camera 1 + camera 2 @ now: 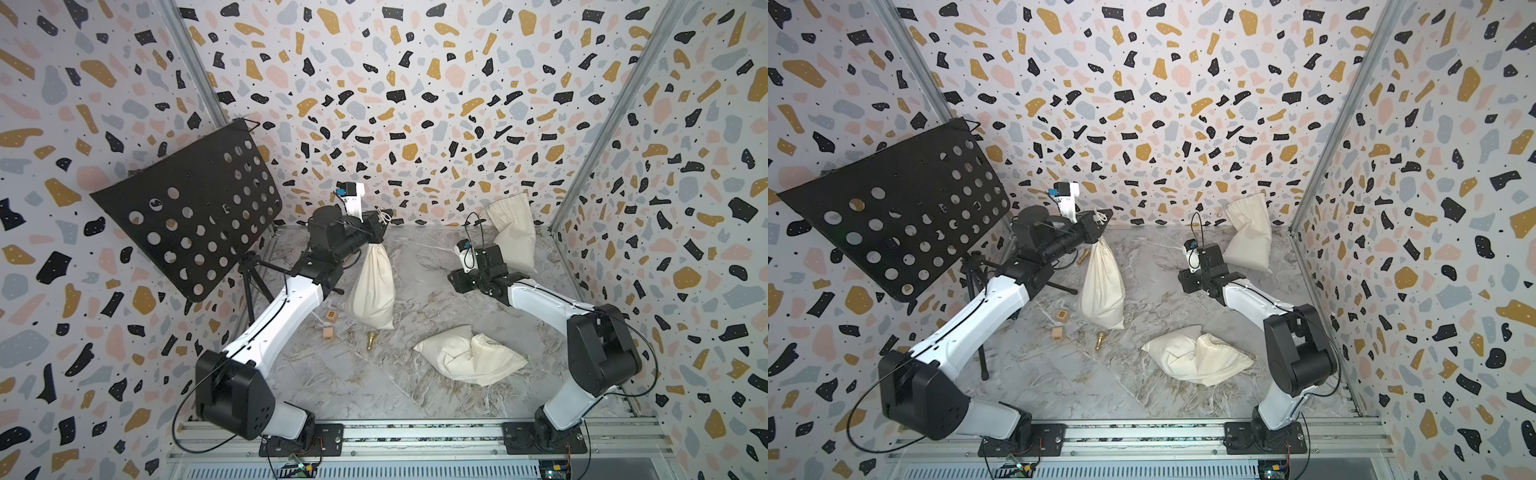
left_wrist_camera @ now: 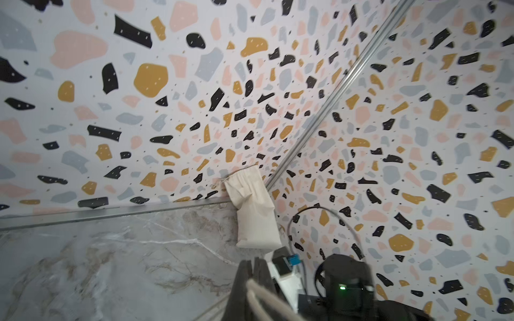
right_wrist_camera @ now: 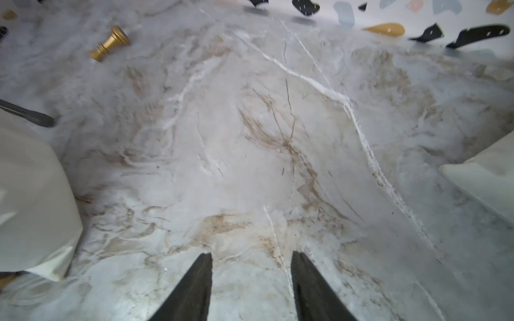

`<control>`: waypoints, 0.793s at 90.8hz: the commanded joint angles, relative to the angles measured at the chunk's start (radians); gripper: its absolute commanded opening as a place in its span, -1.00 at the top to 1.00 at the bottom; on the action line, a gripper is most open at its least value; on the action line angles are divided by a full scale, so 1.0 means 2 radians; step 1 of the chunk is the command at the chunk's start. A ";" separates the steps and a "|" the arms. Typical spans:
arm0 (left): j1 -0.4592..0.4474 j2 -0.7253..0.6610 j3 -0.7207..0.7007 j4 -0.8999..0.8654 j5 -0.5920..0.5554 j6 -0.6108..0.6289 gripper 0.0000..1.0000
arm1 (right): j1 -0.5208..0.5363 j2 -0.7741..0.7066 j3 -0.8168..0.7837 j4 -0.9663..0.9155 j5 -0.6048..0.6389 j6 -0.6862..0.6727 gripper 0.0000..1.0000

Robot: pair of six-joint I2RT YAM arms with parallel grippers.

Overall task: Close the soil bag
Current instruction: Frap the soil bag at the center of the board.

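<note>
- Marble-patterned tabletop (image 1: 419, 266) inside a booth of terrazzo-print walls, with both arms reaching in from a rail at the near edge.
- Left gripper (image 2: 253, 262): fingers pressed flat together, clenched on the drawstring (image 2: 260, 296), a cream cord that runs out from between them toward the wrist camera.
- In both top views this gripper sits right at the gathered neck of the soil bag (image 1: 372, 286). Loose loops of cord show just above it.
- The soil bag hangs from that neck, long and full. Its lower end is down at the table surface.
- Right gripper (image 3: 251, 255): released, jaws spread with nothing between them, only bare marble below. It is well apart from the soil bag, on the right arm's side.
- Two wooden blocks (image 1: 331, 316) (image 1: 328, 333) lie near the soil bag's lower end, on the left arm's side.
- One brass piece (image 1: 372, 339) stands just in front of the soil bag's lower corner; another brass piece (image 1: 1082, 256) lies behind the soil bag.
- A second cloth bag (image 1: 469, 357) lies flat nearer the rail than the soil bag, toward the right.
- A third cloth bag (image 1: 511, 237) leans on the back wall, right of the soil bag.
- A black perforated music stand (image 1: 191, 208) stands left of the soil bag, beyond the left arm.
</note>
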 commanded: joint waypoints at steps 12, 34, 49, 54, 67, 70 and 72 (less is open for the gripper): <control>0.009 0.027 0.039 0.023 0.022 0.002 1.00 | 0.024 -0.049 0.001 0.023 -0.072 -0.003 -0.39; 0.009 -0.022 0.052 0.023 0.052 -0.010 1.00 | 0.086 -0.056 0.021 0.110 -0.104 0.018 -0.62; 0.004 -0.045 0.073 0.019 0.070 -0.014 1.00 | 0.098 -0.055 0.042 0.186 -0.092 0.047 -0.73; -0.001 -0.046 0.075 0.019 0.073 -0.015 1.00 | 0.104 -0.052 0.053 0.199 -0.093 0.049 -0.75; -0.013 -0.043 0.069 0.026 0.071 -0.018 1.00 | 0.116 -0.048 0.076 0.224 -0.104 0.057 -0.80; -0.014 -0.041 0.068 0.028 0.070 -0.021 1.00 | 0.118 -0.048 0.078 0.229 -0.102 0.059 -0.82; -0.014 -0.038 0.068 0.029 0.072 -0.023 1.00 | 0.119 -0.047 0.080 0.231 -0.098 0.059 -0.82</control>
